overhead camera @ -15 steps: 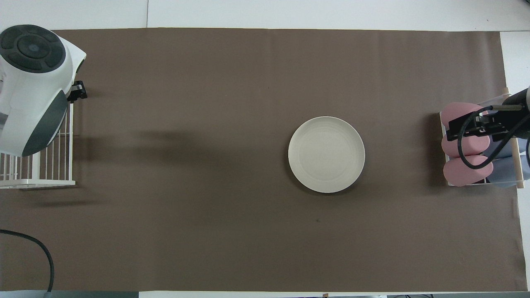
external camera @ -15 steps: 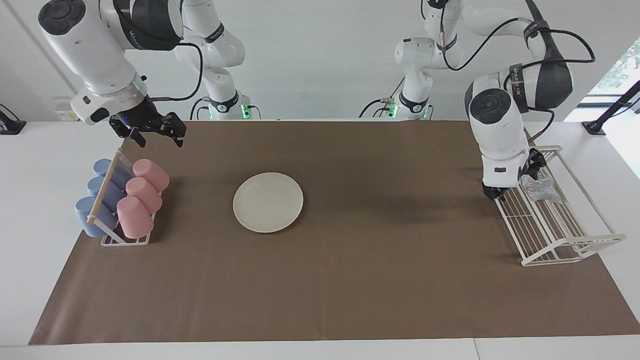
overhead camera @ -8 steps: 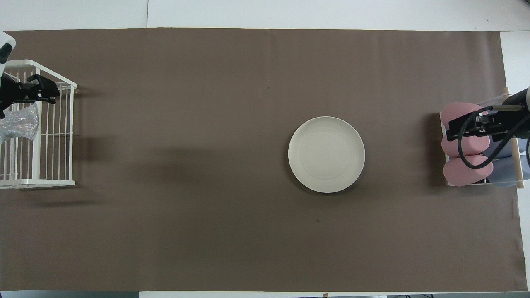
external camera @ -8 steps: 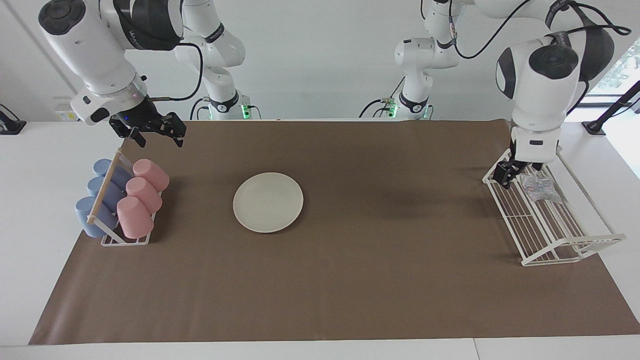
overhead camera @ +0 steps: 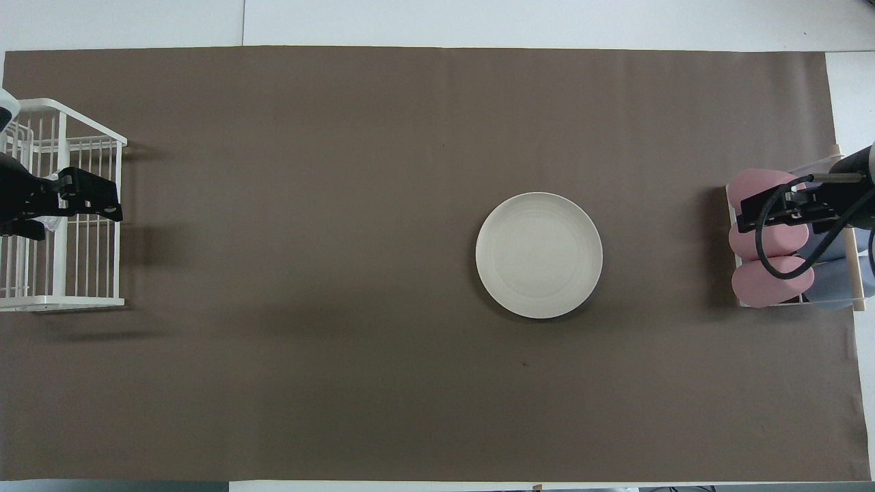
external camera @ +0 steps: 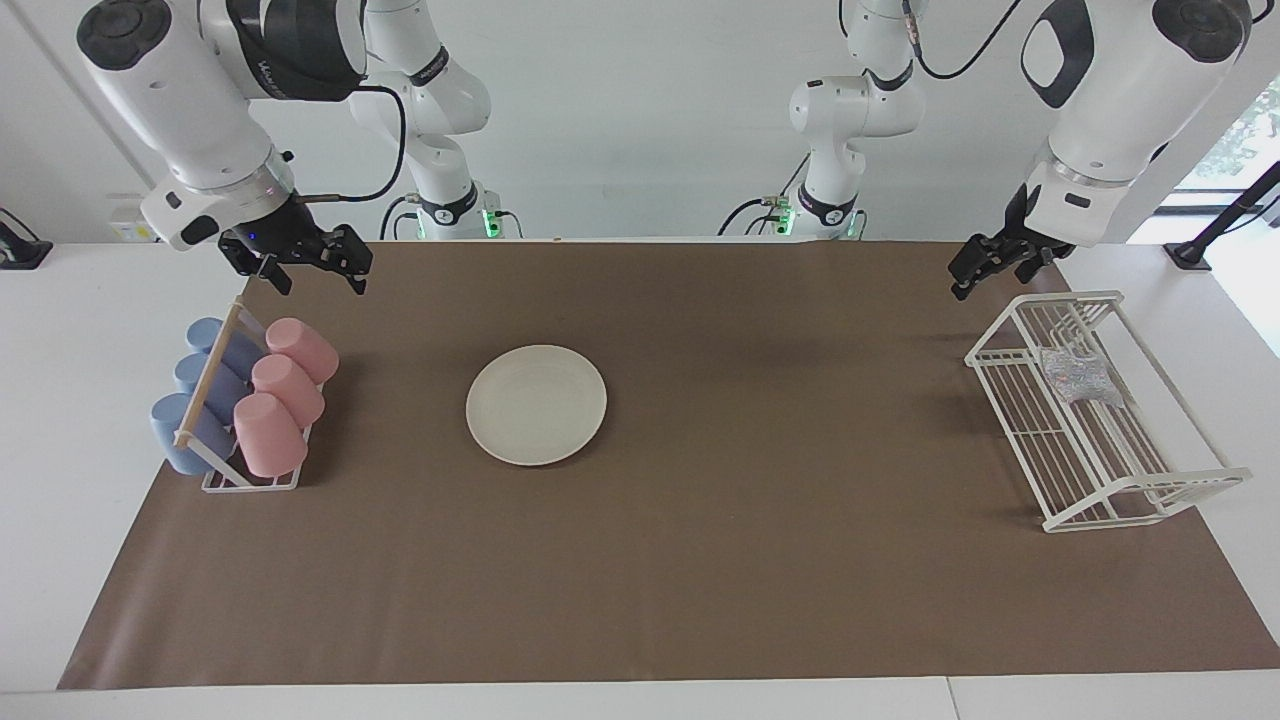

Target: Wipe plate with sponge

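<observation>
The cream-white plate (external camera: 536,404) (overhead camera: 539,255) lies flat on the brown mat, toward the right arm's end of the table. The silvery mesh sponge (external camera: 1076,376) rests inside the white wire rack (external camera: 1145,497) (overhead camera: 61,299) at the left arm's end. My left gripper (external camera: 975,278) (overhead camera: 75,205) hangs open and empty in the air over the middle of the rack, clear of the sponge. In the overhead view it covers most of the sponge. My right gripper (external camera: 315,270) (overhead camera: 745,213) waits open and empty above the cup rack.
A cup rack (external camera: 245,400) (overhead camera: 793,239) with pink and blue cups on their sides stands at the right arm's end of the mat. The brown mat (external camera: 760,560) covers most of the white table.
The left arm has risen from low at the wire rack beside the sponge and drawn back toward the robots, empty. The sponge stays in the rack. The right arm has not moved.
</observation>
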Controlling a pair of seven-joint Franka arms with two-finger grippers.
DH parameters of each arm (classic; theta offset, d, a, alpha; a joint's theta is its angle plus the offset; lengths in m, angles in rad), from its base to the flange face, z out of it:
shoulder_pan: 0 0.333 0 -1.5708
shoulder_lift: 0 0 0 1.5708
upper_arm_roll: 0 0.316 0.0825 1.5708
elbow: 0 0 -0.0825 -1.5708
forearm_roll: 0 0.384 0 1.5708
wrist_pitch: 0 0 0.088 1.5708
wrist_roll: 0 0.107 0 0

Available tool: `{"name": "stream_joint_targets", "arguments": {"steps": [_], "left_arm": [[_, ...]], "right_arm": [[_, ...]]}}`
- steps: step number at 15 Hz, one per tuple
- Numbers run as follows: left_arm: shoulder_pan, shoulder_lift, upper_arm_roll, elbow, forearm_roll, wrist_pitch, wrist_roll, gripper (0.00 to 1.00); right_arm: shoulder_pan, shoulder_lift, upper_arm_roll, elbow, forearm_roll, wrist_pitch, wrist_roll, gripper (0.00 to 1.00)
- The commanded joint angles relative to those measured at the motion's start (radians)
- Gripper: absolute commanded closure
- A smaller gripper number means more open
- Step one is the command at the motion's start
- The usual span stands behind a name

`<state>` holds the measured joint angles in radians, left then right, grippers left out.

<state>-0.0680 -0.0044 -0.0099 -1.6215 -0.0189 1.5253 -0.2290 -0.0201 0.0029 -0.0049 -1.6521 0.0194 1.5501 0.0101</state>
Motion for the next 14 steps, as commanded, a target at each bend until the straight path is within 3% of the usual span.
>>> {"name": "stream_joint_targets", "arguments": {"steps": [1, 3, 9, 14], "left_arm": [[-0.004, -0.045, 0.008, -0.049, -0.039, -0.024, 0.036, 0.00], [0.000, -0.040, 0.008, -0.049, -0.039, 0.030, 0.070, 0.00], [0.002, -0.029, 0.008, 0.006, -0.024, -0.066, 0.071, 0.00], [0.003, -0.029, 0.007, 0.012, -0.027, -0.066, 0.068, 0.00]], "right_arm": [[-0.009, 0.005, 0.005, 0.009, 0.007, -0.008, -0.013, 0.00], [-0.009, 0.005, 0.005, 0.009, 0.007, -0.008, -0.013, 0.00], [-0.009, 0.005, 0.005, 0.009, 0.007, -0.008, -0.013, 0.00], [-0.009, 0.005, 0.005, 0.009, 0.007, -0.008, -0.013, 0.00]]}}
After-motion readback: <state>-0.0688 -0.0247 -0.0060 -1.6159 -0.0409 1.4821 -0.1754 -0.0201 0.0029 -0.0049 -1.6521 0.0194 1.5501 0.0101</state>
